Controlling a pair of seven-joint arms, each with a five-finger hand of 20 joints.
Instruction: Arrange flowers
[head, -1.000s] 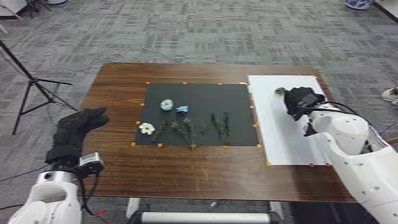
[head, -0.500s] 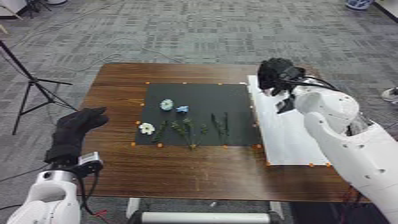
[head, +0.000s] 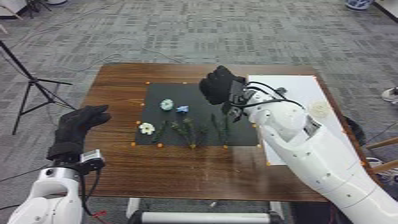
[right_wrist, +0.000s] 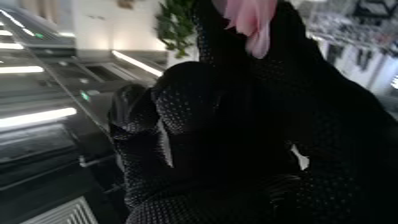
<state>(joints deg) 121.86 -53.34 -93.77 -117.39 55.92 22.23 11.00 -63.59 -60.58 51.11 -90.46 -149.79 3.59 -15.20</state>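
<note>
In the head view, my right hand (head: 220, 86) is over the dark mat's upper right corner, its fingers relaxed. In the right wrist view, the right hand (right_wrist: 240, 140) has a pale pink shape (right_wrist: 252, 22) between its upper fingers; whether it touches them I cannot tell. My left hand (head: 78, 122) hovers open left of the mat. A pale blue flower (head: 166, 104), a small blue flower (head: 182, 109), a white flower (head: 147, 128) and green stems (head: 187, 132) lie on the mat. On the white sheet are a small dark thing (head: 281, 91) and a faint pale shape (head: 320, 108).
The dark mat (head: 178, 90) lies mid-table, with the white sheet (head: 298, 82) to its right, partly under my right forearm. Small orange markers line their edges. A black tripod (head: 31, 80) stands on the floor left of the wooden table (head: 169, 175).
My right hand has moved left from the white sheet to the dark mat. The pale shape on the sheet is now uncovered. The left hand has hardly moved.
</note>
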